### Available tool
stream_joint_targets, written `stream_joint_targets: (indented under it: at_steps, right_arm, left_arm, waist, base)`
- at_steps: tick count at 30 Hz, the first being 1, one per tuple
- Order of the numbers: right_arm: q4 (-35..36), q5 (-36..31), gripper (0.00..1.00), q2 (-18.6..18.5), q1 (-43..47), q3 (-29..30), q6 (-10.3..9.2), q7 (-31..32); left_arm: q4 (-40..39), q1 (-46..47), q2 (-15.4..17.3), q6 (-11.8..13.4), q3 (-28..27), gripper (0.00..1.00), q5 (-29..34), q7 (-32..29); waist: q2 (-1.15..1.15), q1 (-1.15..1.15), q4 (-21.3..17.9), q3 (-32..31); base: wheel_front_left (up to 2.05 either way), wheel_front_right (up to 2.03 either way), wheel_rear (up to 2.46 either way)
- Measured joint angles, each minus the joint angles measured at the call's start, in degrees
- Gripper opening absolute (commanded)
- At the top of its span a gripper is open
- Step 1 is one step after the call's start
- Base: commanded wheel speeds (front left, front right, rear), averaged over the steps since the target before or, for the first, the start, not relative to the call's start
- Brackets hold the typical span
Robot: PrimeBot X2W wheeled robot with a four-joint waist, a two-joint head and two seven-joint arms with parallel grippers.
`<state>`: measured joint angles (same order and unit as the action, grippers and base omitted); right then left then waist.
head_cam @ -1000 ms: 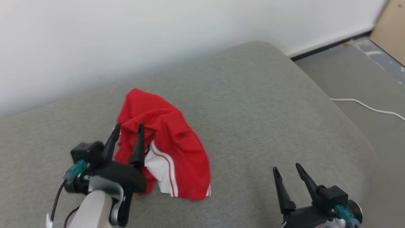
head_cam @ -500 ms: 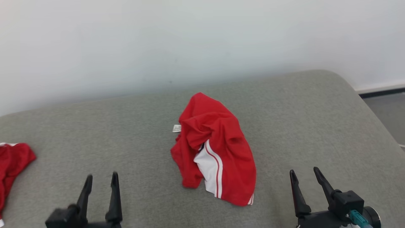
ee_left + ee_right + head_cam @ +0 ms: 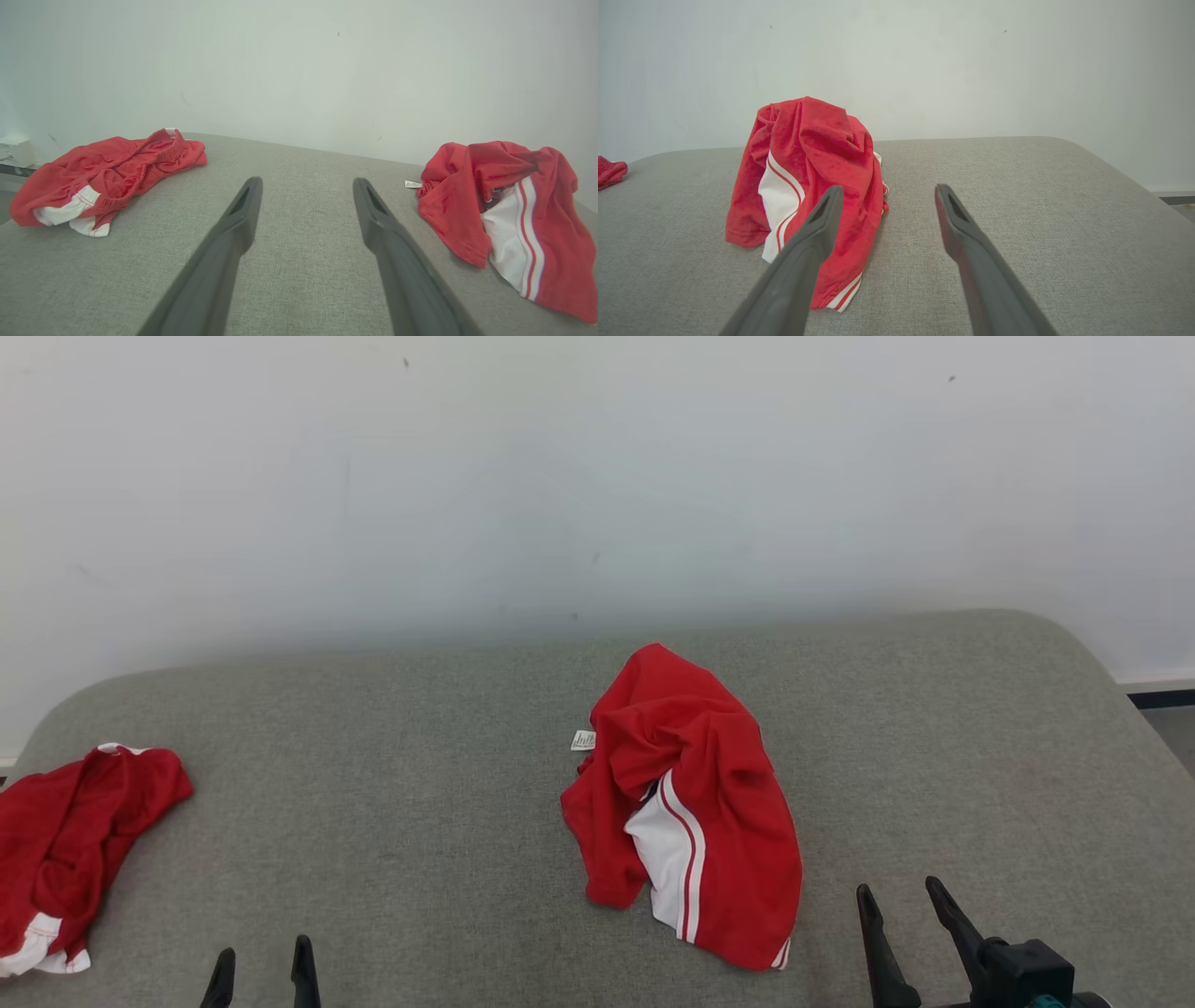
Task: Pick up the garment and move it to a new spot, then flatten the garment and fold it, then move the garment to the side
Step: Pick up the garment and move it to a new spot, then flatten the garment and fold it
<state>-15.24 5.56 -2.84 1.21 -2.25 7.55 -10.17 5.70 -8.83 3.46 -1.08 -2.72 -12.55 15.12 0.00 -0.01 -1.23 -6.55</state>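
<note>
Two grippers, both spread wide, nothing held.

Head view: left gripper (image 3: 262, 952), a second ago at garment (image 3: 691, 793), now back at near edge of cushion (image 3: 420, 756), left part. Camera swung too. Garment lies released, crumpled, at cushion middle. Right gripper (image 3: 898, 889) at cushion near edge, right part. Relocation looks done; flattening next.

Left wrist view: adds gathered waistband on second red garment (image 3: 75, 840) at cushion left end, plus white box (image 3: 16, 149) beyond that end.

Right wrist view: adds height: heap stands peaked, not flat.
</note>
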Motion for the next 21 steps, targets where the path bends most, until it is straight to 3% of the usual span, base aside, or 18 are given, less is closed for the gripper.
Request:
stream_joint_targets:
  at_steps: [21]
  right_arm:
    - [-0.99, 1.55, 1.00, -0.01, -0.03, -0.04, 0.00, -0.45]
  left_arm:
    - [-1.00, 0.53, -0.48, 0.07, 0.47, 1.00, 0.46, 0.00]
  waist:
    - [0.01, 0.01, -0.75, -0.33]
  base:
    - [0.00, 0.00, 0.00]
